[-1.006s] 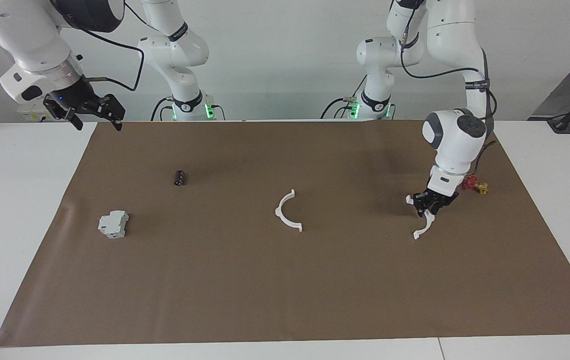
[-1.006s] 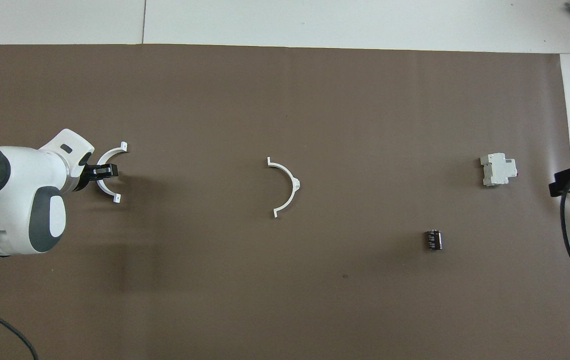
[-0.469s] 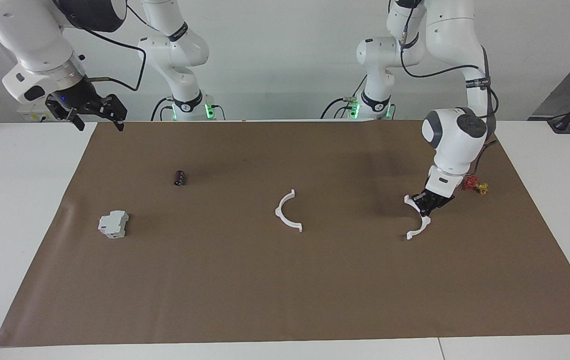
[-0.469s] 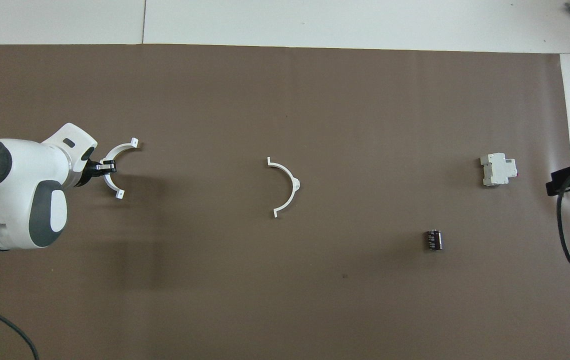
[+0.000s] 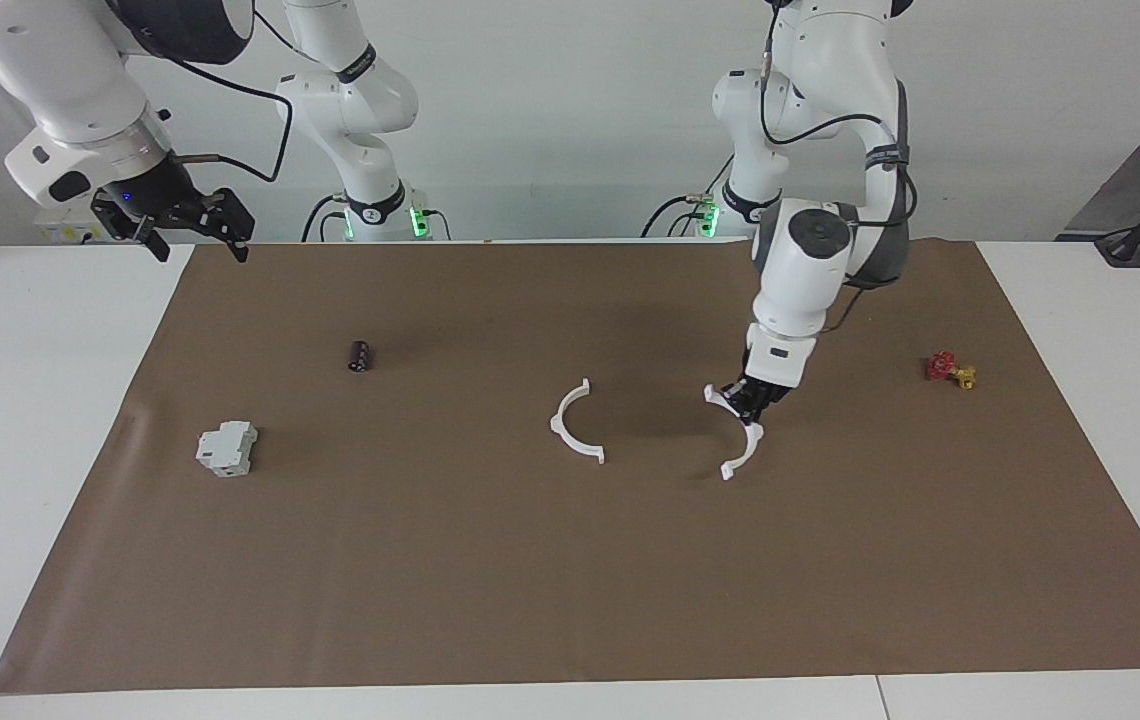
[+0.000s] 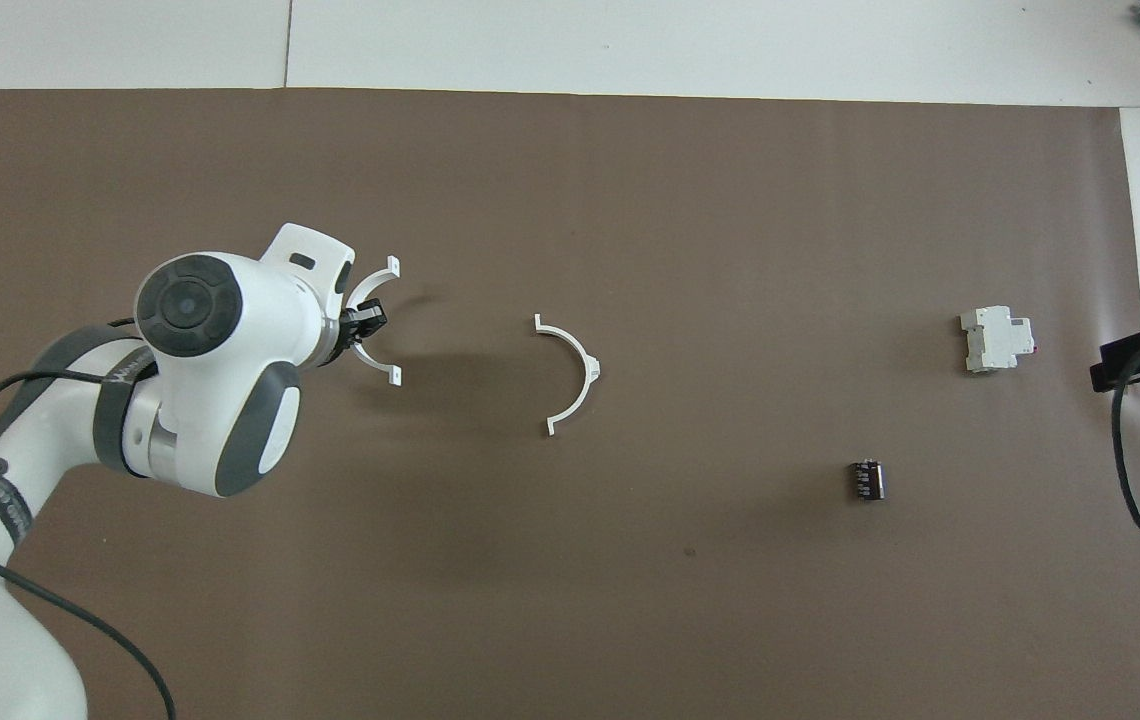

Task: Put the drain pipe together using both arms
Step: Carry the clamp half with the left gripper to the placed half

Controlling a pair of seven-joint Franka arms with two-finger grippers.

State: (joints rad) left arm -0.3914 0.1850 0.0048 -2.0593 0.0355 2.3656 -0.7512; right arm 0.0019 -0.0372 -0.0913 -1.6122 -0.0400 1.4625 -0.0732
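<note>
a: from my remote console this reads as a robotics lab.
b: evidence?
a: two white arms [image 5: 810, 250] bolted at a white table [image 5: 40, 420], brown paper mat [image 5: 570, 580] as work surface, bare wall, loose cables, green status lights at the bases.

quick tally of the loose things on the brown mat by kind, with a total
white half-ring arcs: 2, one lying on the mat, one held by the left gripper at
grey boxy block: 1
small dark cylinder: 1
red-and-yellow valve: 1
total: 5
</note>
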